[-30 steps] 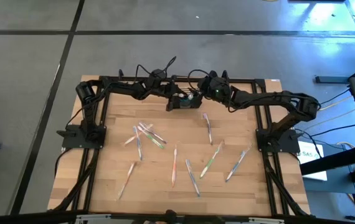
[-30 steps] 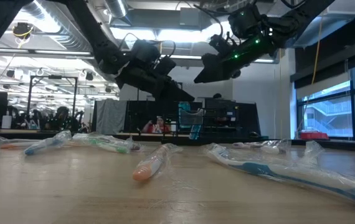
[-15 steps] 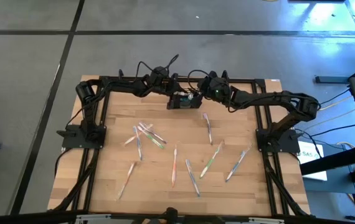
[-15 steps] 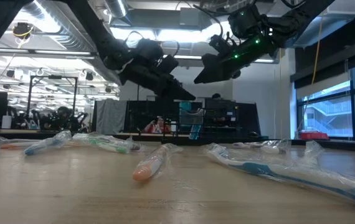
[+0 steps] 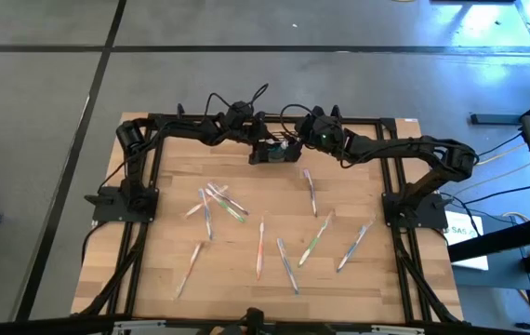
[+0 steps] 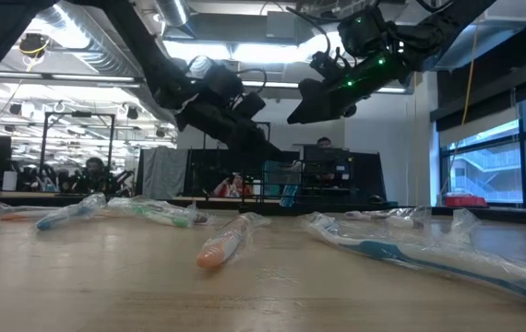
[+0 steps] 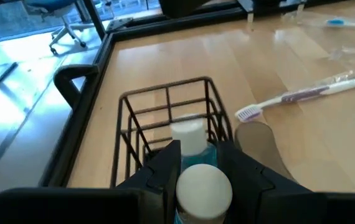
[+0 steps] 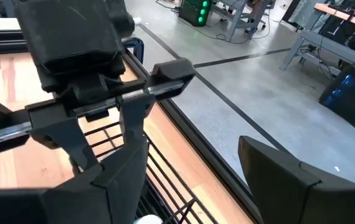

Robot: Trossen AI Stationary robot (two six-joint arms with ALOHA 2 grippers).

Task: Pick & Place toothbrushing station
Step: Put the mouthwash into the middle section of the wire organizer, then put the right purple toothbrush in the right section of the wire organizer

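Pale wood-plank table (image 5: 237,251) carries a black wire-mesh rectangular caddy (image 5: 277,152). Left claw (image 7: 196,168) grips a white-capped teal tube (image 7: 201,186) above it. Right claw (image 5: 295,141) hovers released beside.

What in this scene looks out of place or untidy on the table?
The toothbrushes, most still in clear wrappers, lie scattered at random angles across the wooden table instead of standing in the black wire caddy at the far edge. The caddy itself stands upright and holds a teal tube. Nothing looks spilled or damaged.
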